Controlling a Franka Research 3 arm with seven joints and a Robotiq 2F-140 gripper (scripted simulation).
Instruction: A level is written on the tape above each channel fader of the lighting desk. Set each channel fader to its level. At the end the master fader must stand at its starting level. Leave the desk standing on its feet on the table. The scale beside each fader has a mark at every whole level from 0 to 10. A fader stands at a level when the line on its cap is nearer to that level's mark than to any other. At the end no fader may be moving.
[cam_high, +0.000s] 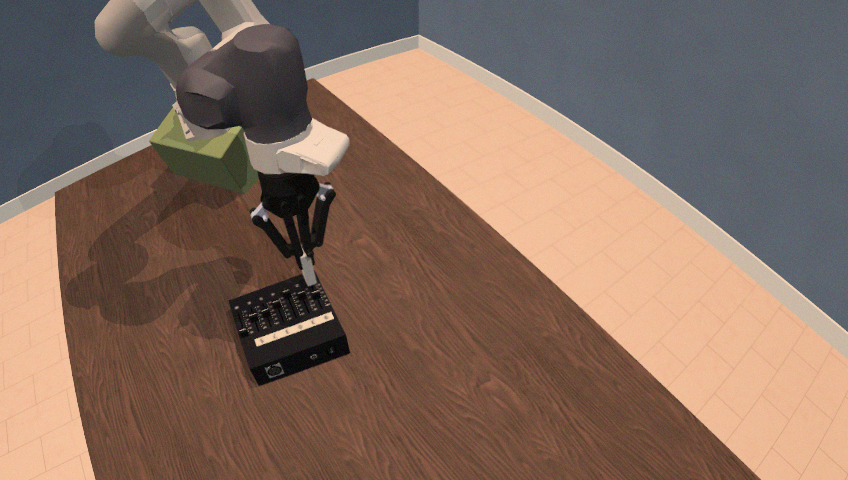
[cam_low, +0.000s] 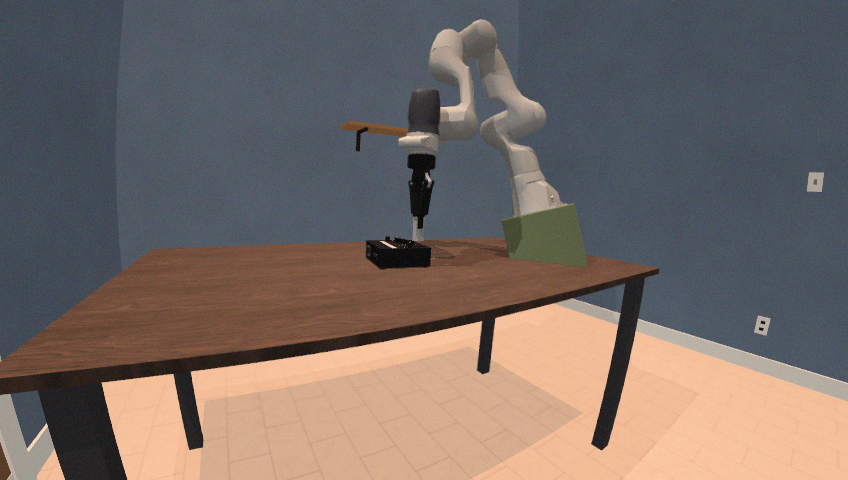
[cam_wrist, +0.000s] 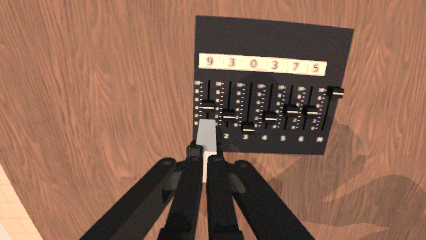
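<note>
With the lighting desk (cam_wrist: 272, 37) in the upper centre of the wrist view, the hand (cam_wrist: 208, 135), pressed together and empty, is set just below the channel 1 fader (cam_wrist: 207, 106), judged due for pushing up toward 9.

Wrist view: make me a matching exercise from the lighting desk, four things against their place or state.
1. channel 1 fader cap
2. channel 3 fader cap
3. master fader cap
4. tape

A. at the top of its slot
B. lowest of all the caps
C. reads 9 3 0 3 7 5
D. just ahead of the shut gripper

Pairs: 1-D, 2-B, 3-A, 4-C
</note>
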